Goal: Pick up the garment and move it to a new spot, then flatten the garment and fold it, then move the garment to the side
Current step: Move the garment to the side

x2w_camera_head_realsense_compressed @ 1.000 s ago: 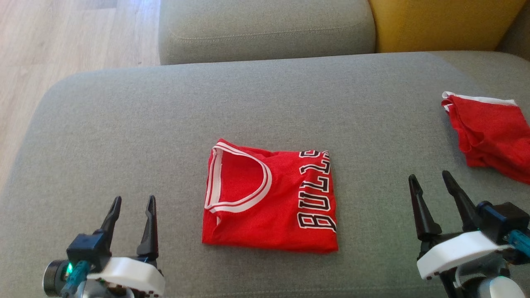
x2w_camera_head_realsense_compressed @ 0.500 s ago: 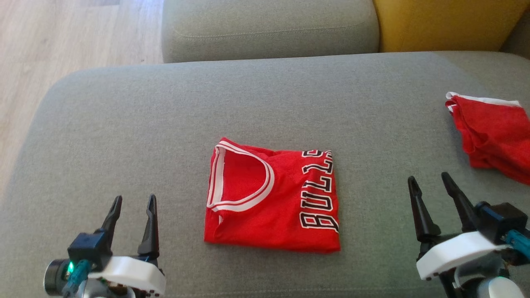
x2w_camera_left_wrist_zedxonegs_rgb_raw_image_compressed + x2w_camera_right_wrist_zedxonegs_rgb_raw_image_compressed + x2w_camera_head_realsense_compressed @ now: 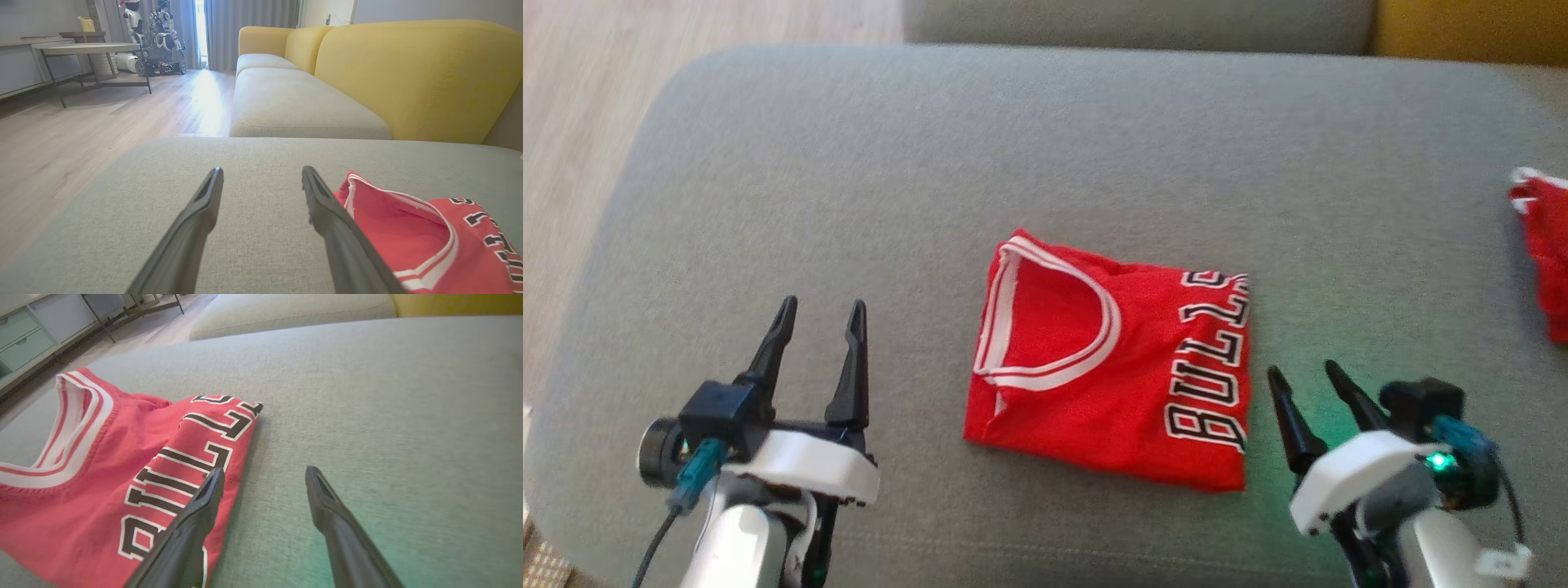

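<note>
One broad seat cushion, grey, finely woven and round at the corners, carries everything; pale wooden floor shows past its left edge. Near the cushion's front left corner the left claw hovers with its two long, dark, tapering fingers spread wide apart, holding nothing and touching nothing, its tips aimed at the back edge.

At the middle of the cushion, somewhat toward the front edge, lies the garment: a thin red mesh jersey folded into a flat, nearly square pad, slightly longer from side to side and turned a little askew. Its curved neckline, banded white and red, faces the cushion's left edge. Black, white-outlined block letters run along its right fold, from front to back.

Just beside the garment's front right corner sits the right claw, fingers likewise wide apart and empty; its left finger is at the fold, but whether it touches the cloth cannot be told.

At the cushion's right edge lies a crumpled red cloth with white trim.
</note>
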Motion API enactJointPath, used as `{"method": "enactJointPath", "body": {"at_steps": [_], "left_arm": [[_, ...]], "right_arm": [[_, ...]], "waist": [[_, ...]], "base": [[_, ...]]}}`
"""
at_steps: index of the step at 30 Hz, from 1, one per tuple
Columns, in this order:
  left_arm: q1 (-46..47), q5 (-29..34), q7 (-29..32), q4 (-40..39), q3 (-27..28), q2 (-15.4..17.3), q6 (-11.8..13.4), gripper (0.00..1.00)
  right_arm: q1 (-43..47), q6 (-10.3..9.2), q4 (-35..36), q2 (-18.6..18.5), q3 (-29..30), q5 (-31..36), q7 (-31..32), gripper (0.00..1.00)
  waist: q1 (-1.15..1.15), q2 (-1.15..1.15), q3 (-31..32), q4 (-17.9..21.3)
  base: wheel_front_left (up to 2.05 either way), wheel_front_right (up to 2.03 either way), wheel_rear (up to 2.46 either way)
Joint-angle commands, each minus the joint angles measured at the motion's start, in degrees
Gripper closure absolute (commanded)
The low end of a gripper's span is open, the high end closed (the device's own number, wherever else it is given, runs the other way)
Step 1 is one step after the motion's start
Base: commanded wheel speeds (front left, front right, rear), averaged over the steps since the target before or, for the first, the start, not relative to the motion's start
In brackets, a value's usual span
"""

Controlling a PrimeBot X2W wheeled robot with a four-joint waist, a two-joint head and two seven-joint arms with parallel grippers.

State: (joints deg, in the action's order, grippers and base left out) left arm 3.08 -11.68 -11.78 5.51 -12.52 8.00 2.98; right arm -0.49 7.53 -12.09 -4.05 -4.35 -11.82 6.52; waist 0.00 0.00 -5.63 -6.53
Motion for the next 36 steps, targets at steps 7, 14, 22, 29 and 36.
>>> {"method": "enactJointPath", "body": {"at_steps": [7, 14, 22, 29, 36], "left_arm": [[5.5, 0.2, -2.2, 0.7, 1.3, -0.5, -0.4, 0.0], [6.3, 0.2, -2.8, 1.7, 2.0, -0.4, 0.0, 0.0], [6.6, 0.8, -3.1, -0.7, 2.9, 0.3, 0.6, 0.0], [7.8, 1.4, -3.2, -3.1, 2.5, 0.9, 0.3, 0.0], [11.3, 2.5, -2.9, -4.2, 1.1, 1.7, -0.5, 0.0]], "right_arm": [[-9.4, -0.04, -13.1, 0.9, -5.7, -1.6, -0.6, 0.0], [-13.0, -0.04, -17.9, 1.1, -8.8, -3.1, -1.5, 1.0], [-16.4, -0.04, -11.0, -5.6, -11.8, -0.5, -3.0, 1.0], [-22.5, -0.04, -5.6, -13.9, -9.0, -1.0, -0.5, 1.0], [-31.2, -0.04, -7.0, -20.7, -3.9, -3.3, 0.5, 1.0]], "waist": [[0.0, 0.0, -5.5, -4.4], [0.0, 0.0, -6.2, -3.0], [0.0, 0.0, -7.1, 4.6], [0.0, 0.0, -9.9, 12.7], [0.0, 0.0, -14.7, 16.7]], "base": [[0.0, 0.0, 0.0], [0.0, 0.0, 0.0], [0.0, 0.0, 0.0], [0.0, 0.0, 0.0], [0.0, 0.0, 0.0]]}}
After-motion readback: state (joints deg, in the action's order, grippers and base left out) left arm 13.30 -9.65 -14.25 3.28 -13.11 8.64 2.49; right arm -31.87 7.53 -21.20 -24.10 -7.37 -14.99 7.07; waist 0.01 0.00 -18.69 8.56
